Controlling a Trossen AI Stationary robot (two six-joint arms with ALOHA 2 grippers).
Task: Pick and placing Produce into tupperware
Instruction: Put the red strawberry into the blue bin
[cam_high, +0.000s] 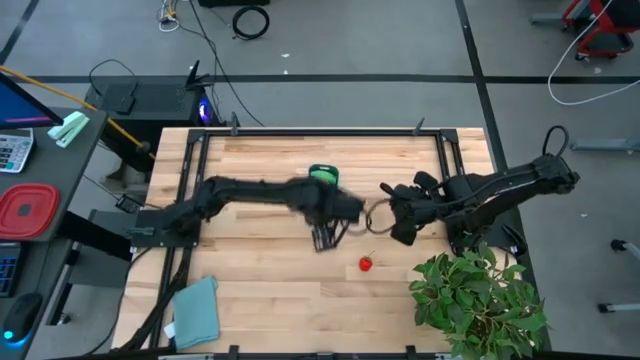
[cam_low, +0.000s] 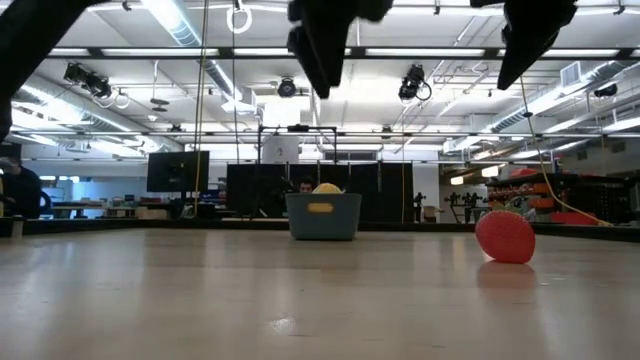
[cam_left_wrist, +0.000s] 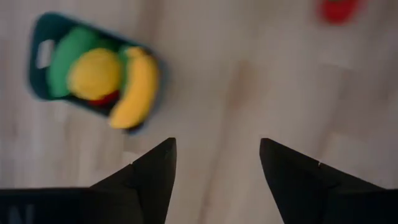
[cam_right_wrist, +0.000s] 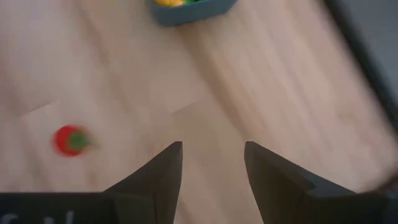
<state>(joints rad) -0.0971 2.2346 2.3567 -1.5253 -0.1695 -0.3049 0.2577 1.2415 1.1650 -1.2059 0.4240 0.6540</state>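
Observation:
The teal tupperware (cam_high: 323, 176) stands on the table's far middle. In the left wrist view the tupperware (cam_left_wrist: 93, 68) holds a green piece, a round yellow piece, a banana (cam_left_wrist: 135, 87) and a bit of red. A red strawberry (cam_high: 366, 264) lies alone on the wood, nearer the near edge; it also shows in the right wrist view (cam_right_wrist: 69, 140). My left gripper (cam_high: 325, 238) hovers open between tub and strawberry, above the table (cam_left_wrist: 217, 162). My right gripper (cam_high: 385, 212) hovers open just to its right (cam_right_wrist: 211, 162).
A leafy potted plant (cam_high: 480, 300) fills the near right corner. A flat teal cloth (cam_high: 195, 310) lies at the near left. A red square container (cam_high: 25, 210) sits on the side desk off the table. Bare wood (cam_high: 260, 280) spreads around the strawberry.

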